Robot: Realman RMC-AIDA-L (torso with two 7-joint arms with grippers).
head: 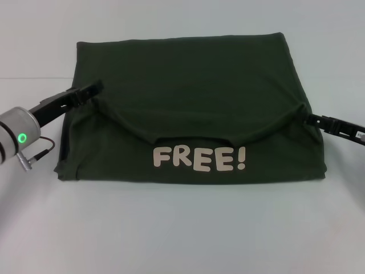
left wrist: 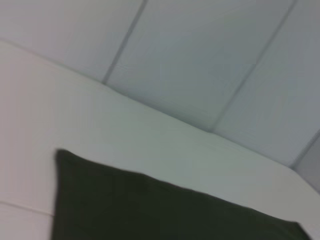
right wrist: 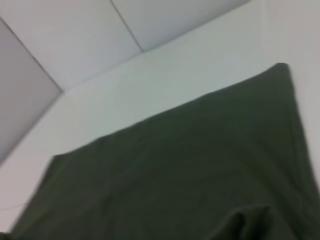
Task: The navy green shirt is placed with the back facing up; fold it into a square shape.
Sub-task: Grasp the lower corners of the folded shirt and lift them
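Both grippers, left gripper [head: 96,87] and right gripper [head: 304,116], are open above the navy green shirt [head: 188,74] edges (FREE! lettering [head: 199,159] showing).

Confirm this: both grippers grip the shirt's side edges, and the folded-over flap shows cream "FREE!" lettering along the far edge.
Not quite. The lettering sits along the near edge of the navy green shirt, as the head view shows. The left gripper and right gripper are open above its side edges, not gripping them.
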